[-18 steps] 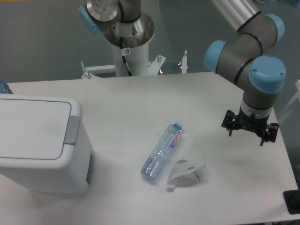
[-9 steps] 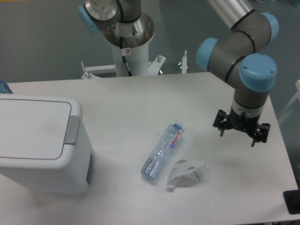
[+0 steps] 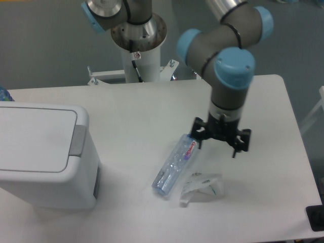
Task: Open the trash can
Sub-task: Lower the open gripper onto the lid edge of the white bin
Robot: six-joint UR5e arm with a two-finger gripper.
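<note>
The trash can (image 3: 43, 154) is a large white bin at the left of the table, its flat lid down, with a grey latch tab (image 3: 77, 140) on its right edge. My gripper (image 3: 218, 146) hangs open and empty above the middle of the table, far right of the bin, just right of the cap end of a clear plastic bottle (image 3: 175, 164).
The bottle lies flat on the white table (image 3: 131, 106). A crumpled white wrapper (image 3: 201, 187) lies just below my gripper. The arm's base post (image 3: 137, 45) stands at the back edge. A dark object (image 3: 316, 217) sits at the table's front right corner.
My gripper has moved left across the table, from near the right edge to beside the bottle's cap end. It stays open. The bin, bottle and wrapper have not moved.
</note>
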